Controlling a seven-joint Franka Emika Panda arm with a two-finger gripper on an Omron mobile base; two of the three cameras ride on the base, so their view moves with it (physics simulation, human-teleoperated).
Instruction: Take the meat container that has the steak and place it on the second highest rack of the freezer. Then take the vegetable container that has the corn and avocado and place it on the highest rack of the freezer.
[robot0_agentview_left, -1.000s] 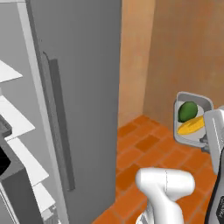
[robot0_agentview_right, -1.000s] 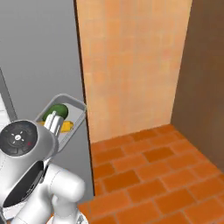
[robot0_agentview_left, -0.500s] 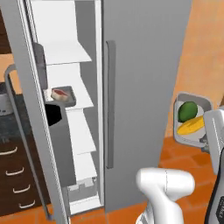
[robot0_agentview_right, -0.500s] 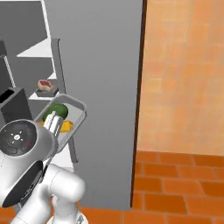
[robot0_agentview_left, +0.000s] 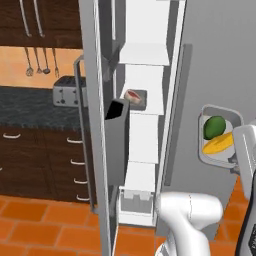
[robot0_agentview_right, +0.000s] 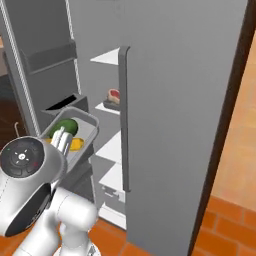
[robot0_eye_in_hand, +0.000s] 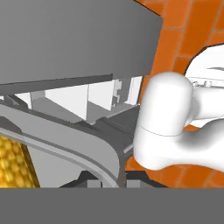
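Left base view shows the freezer (robot0_agentview_left: 210, 60) standing with its left door swung open, white shelves stacked in the interior. On the second shelf from the top sits a grey meat container (robot0_agentview_left: 135, 97) with the steak (robot0_agentview_left: 133, 94) in it. The highest rack (robot0_agentview_left: 142, 54) lies just above, bare on the part that shows. To the right, in front of the closed grey door, the vegetable container (robot0_agentview_left: 220, 134) hangs in the air, tipped so its open face turns toward the camera. Inside it the avocado (robot0_agentview_left: 215, 127) sits above the corn (robot0_agentview_left: 219, 144), the two touching. The white arm meets the tub at its right edge.

Right base view has the same tub (robot0_agentview_right: 70, 135) just beyond the arm's wrist, near the open door and left of the long vertical handle (robot0_agentview_right: 124, 120), with the steak (robot0_agentview_right: 114, 94) farther off on its shelf.

Hand view looks along the gripper (robot0_eye_in_hand: 114, 181): the jaws are pinched nearly together on the tub's grey rim (robot0_eye_in_hand: 83, 146), with the corn (robot0_eye_in_hand: 13, 159) at the left edge.
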